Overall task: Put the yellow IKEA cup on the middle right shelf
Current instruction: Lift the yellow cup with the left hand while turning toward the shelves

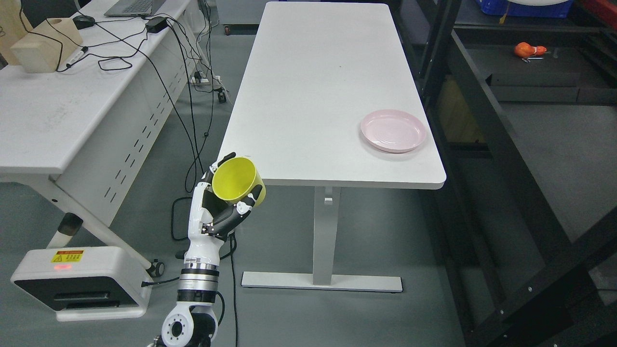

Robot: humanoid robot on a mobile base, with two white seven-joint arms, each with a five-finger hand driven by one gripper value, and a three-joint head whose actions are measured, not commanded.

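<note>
My left hand (226, 193) holds the yellow cup (237, 180) in the air, off the near left corner of the white table (313, 86). The cup is tilted, its open mouth facing up toward the camera. The fingers wrap around its side and underside. My left arm rises from the bottom edge left of the middle. The black shelf rack (520, 159) stands along the right side of the picture. My right arm is out of view.
A pink plate (393, 130) lies near the table's right edge. An orange object (528, 49) lies on a far shelf. A second desk (48, 111) with cables stands at left, a white floor unit (79, 282) beneath it.
</note>
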